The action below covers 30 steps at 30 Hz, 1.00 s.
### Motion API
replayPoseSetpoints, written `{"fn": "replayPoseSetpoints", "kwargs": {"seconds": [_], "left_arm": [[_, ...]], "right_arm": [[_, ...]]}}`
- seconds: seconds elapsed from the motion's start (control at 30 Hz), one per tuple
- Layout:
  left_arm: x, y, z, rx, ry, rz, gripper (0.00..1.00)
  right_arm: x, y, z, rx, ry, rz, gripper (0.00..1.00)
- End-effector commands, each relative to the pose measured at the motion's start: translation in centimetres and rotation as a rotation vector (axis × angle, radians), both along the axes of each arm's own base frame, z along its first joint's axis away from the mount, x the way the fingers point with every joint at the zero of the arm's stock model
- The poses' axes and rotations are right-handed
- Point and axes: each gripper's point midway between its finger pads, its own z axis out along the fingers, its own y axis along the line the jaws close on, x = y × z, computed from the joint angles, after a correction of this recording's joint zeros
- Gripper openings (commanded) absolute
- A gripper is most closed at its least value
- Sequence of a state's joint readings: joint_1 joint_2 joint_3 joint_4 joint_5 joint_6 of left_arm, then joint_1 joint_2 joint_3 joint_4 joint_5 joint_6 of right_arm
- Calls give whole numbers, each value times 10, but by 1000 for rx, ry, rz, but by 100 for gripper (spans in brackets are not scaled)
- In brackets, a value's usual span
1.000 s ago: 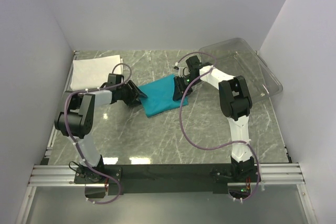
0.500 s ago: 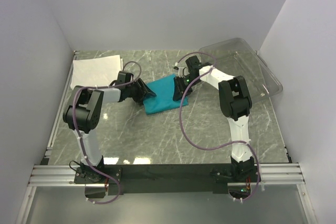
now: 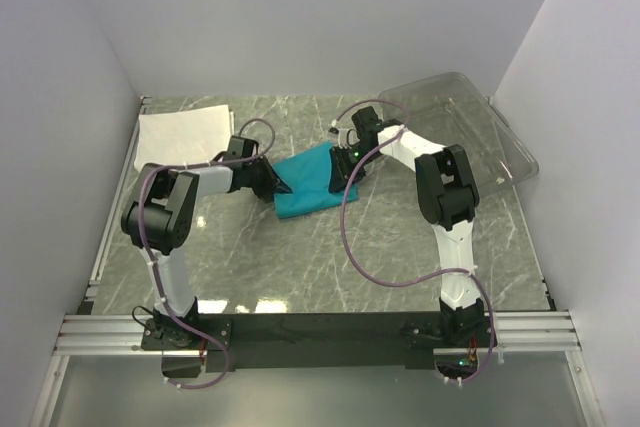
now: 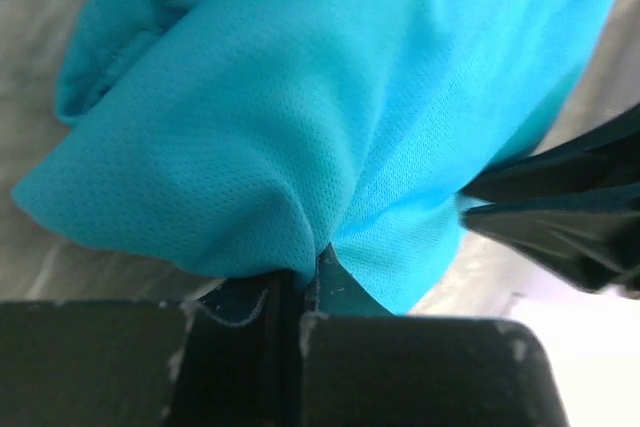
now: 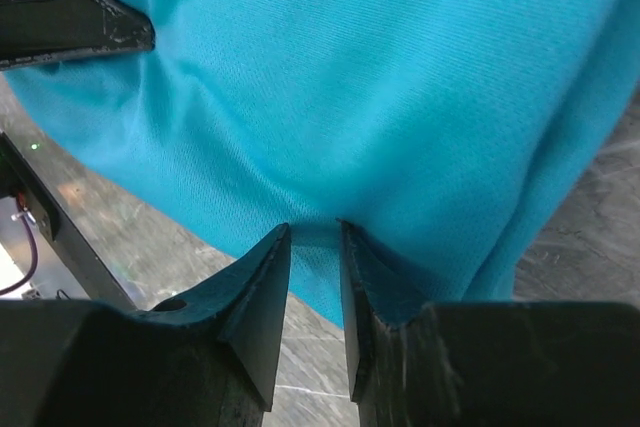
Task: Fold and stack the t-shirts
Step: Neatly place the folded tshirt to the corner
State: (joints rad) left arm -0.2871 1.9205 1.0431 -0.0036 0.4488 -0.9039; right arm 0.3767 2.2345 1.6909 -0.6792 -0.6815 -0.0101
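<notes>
Rightward since a second ago, the left gripper point(image 3: 277, 180) has dragged the edge of the teal t-shirt point(image 3: 312, 179), which lies at centre, with the white t-shirt point(image 3: 182, 134) at ten o'clock. Left wrist: jaws clamped tight on teal cloth. Right wrist: the right gripper point(image 5: 315, 232), part open, has teal cloth between its jaws, not clamped.
</notes>
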Motion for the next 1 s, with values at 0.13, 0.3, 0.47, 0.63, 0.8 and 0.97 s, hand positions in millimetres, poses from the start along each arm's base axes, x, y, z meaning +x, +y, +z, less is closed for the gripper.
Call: {"fn": "replayPoseSetpoints", "kwargs": {"seconds": [0.13,0.3,0.47,0.63,0.8,0.97], "left_arm": [[9,57,48,401,-189,-53,0],[16,77,76,536,-289,-90,0],[35,91,101,625,-350,-81,0],[51,111,118,714,-385,-87,0],[71,130,135,827,-432,-110,0],[92,145,141,898,-454,-158,0]], "right_arm": [[3,8,59,104,-145,125,43],[-3,7,102,164,-245,162,46],[-13,4,112,182,-270,177,49],[-14,-3,113,179,-284,173,49],[-15,-7,112,190,-280,166,50],[-16,-8,110,197,-279,170,50]]}}
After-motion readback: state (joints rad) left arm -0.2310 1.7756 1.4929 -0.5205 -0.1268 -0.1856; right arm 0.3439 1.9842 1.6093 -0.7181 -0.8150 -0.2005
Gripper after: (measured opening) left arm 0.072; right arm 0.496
